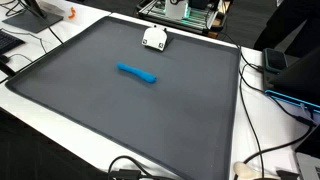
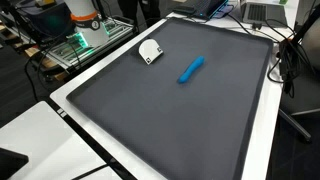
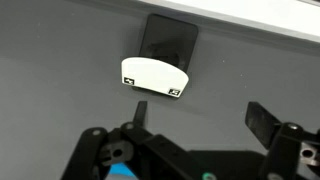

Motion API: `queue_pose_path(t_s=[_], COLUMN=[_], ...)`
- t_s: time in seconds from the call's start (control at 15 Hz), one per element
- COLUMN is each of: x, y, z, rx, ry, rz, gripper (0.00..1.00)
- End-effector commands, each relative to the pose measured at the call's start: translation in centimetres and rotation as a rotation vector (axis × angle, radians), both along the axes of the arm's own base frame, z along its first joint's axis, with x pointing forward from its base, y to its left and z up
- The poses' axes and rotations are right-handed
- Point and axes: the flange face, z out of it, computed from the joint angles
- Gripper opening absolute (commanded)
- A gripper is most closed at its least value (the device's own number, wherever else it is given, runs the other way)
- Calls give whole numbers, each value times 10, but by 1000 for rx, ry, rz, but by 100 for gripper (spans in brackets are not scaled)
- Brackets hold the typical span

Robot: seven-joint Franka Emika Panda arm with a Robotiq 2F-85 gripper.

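On the gray mat [image 1: 100, 110], a white-and-black block [image 3: 155, 72] before spread, empty jaws; blue stick [image 1: 137, 73] well apart.

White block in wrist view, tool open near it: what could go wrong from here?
1. The white block lies off-centre from the open tool, nearer one finger; a straight approach might knock it instead of straddling it.
2. It sits near the edge of the mat; a nudge could slide it off.
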Motion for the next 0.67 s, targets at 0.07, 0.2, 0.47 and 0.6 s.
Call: queue_pose_path(t_s=[0.07, 0.2, 0.47, 0.6], x=[0, 0, -6, -11], y=[0, 0, -4, -6], z=[0, 0, -16, -25], rx=[0, 0, 34, 70], ry=[2, 2, 31, 60], rz=[0, 0, -133, -236], gripper=[100, 100, 100, 100])
